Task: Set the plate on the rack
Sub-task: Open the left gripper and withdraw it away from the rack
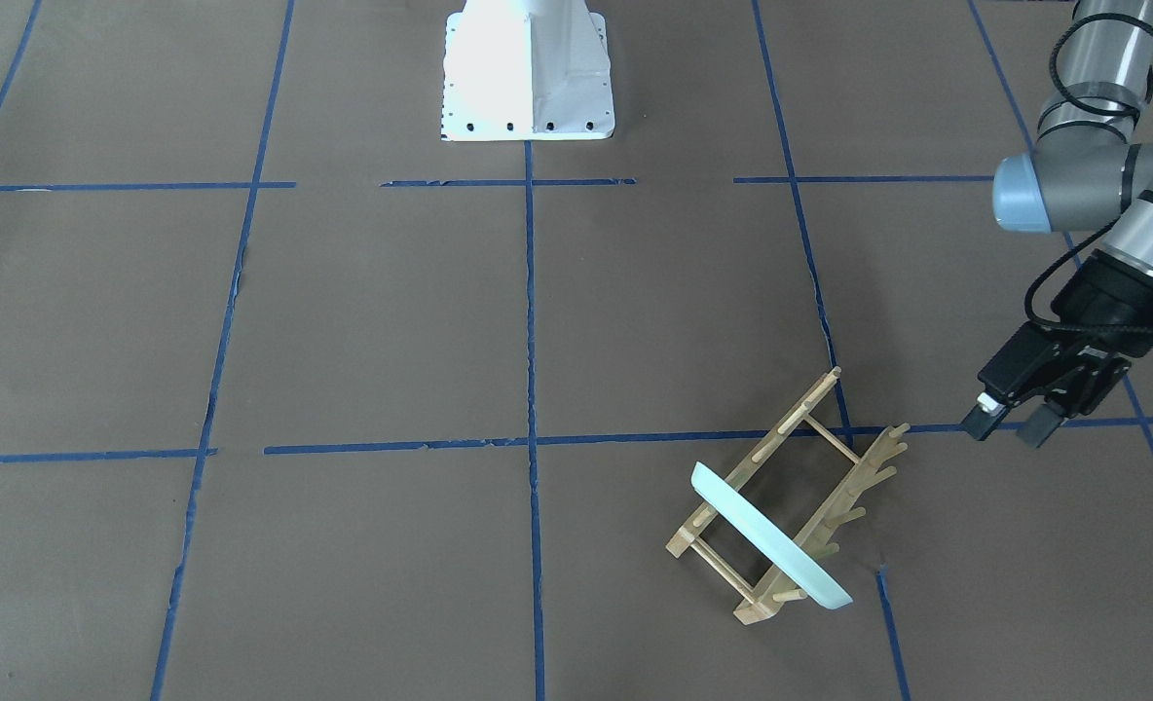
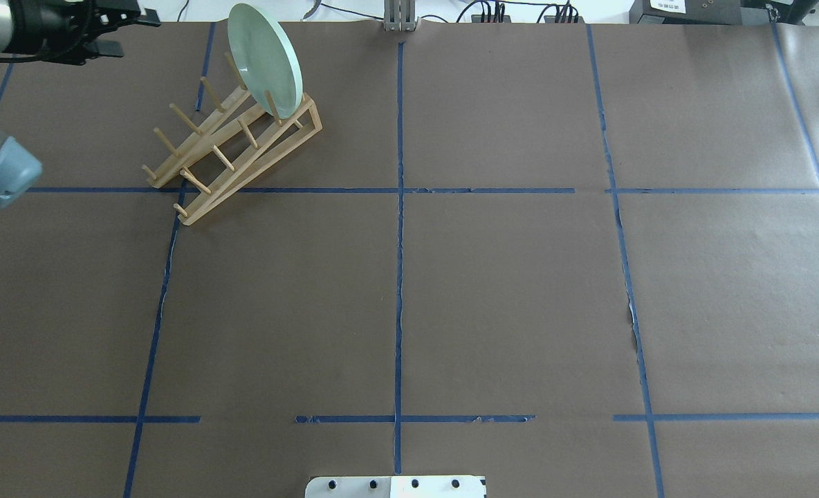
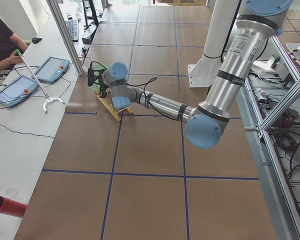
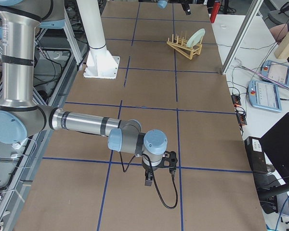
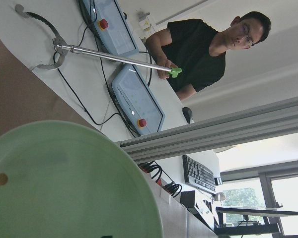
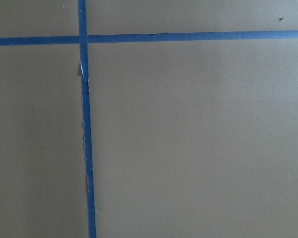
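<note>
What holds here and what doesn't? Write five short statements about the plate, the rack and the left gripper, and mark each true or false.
1. The plate stands on edge in the rack. True.
2. The left gripper is clamped on the plate's rim. False: it is open, holds nothing and is apart from both plate and rack.
3. The plate sits at the rack's end nearer the robot's base. False: it sits at the end farther from the base.
4. The rack's empty end lies across a blue tape line. True.
5. A second plate lies flat beside the rack. False: only the one plate is in view.
</note>
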You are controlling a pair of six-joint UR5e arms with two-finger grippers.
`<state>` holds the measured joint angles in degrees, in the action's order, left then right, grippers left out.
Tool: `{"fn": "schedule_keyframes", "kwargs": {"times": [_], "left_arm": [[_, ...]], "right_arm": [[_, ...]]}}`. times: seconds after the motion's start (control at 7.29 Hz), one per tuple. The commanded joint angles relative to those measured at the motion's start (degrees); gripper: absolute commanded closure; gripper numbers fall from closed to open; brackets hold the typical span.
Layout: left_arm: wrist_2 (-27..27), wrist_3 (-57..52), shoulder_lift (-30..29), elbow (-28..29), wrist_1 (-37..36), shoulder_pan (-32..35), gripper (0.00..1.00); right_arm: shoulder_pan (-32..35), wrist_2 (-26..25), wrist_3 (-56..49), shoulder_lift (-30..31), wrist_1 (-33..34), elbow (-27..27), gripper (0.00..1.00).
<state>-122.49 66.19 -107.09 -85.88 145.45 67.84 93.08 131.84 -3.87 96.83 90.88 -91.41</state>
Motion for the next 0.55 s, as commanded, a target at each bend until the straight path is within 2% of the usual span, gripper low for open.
{"fn": "schedule_keyframes", "kwargs": {"times": [0.0,0.14,0.27,0.41], "left_arm": [[-4.05,-30.79,7.48,-0.78,-13.28,9.01,0.0],[-4.25,-49.13,11.25,-2.78,-23.01,15.42,0.0],[-4.25,-59.58,12.42,-4.81,-33.64,20.88,0.0],[-4.51,-64.99,12.0,-5.0,-45.31,24.41,0.0]], "right_arm": [[0.0,0.0,0.0,0.02,0.0,0.0,0.0],[0.0,0.0,0.0,-0.07,0.0,0.0,0.0],[0.0,0.0,0.0,0.02,0.0,0.0,0.0],[0.0,0.0,0.0,0.02,0.0,0.0,0.0]]}}
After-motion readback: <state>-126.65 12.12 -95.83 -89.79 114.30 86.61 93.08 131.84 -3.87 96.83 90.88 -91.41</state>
